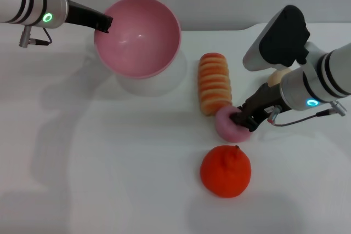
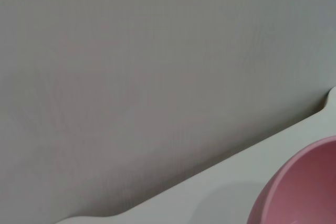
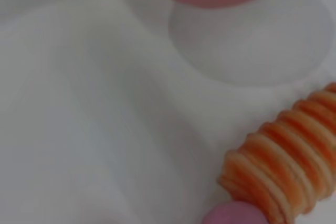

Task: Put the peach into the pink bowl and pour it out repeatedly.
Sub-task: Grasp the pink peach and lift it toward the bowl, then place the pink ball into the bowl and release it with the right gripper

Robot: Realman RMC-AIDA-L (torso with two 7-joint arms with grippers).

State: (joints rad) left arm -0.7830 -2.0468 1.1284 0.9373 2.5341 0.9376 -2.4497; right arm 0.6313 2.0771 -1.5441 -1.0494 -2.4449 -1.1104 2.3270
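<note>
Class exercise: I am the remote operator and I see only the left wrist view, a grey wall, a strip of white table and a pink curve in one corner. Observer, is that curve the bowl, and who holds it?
Observer: Yes. It is the pink bowl, lifted off the table and tilted, with the left gripper on its rim.
Operator: Is the peach inside it?
Observer: No, the bowl looks empty. The peach lies on the table, against the end of a ridged orange-and-cream toy.
Operator: Where is the other arm?
Observer: The right gripper is down at the peach, fingers on it.
Operator: Anything else close by?
Observer: A bumpy orange fruit sits just in front of the peach.
</note>
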